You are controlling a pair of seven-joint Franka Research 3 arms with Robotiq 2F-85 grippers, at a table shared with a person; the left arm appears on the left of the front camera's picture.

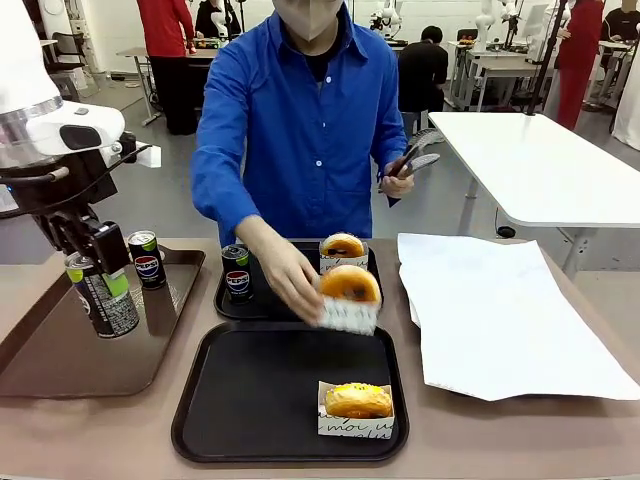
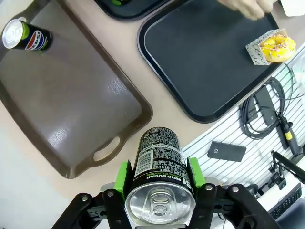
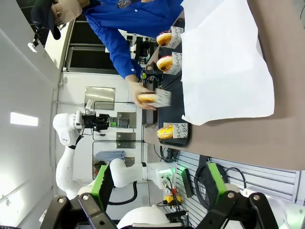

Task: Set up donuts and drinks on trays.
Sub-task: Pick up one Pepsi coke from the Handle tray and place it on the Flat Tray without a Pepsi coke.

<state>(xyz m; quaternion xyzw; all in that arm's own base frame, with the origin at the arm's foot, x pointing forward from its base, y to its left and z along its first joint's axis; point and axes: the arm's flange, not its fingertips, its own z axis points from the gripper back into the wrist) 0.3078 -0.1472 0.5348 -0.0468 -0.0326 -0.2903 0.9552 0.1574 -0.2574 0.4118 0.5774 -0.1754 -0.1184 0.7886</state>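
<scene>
One can between green pads

Held can: label reads "ZERO SUGAR"; fine print above it illegible. Can on brown tray: Pepsi globe logo. Near donut sleeve: black script, partly "moi".

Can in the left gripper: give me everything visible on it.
The can is slim and black, with a silver top and closed pull tab, a green band under the rim and white print on its side. It looks like metal and undented. The left gripper is shut on it, a green pad on each side near the top. It hangs upright, lifted above the brown tray, touching nothing else.
</scene>
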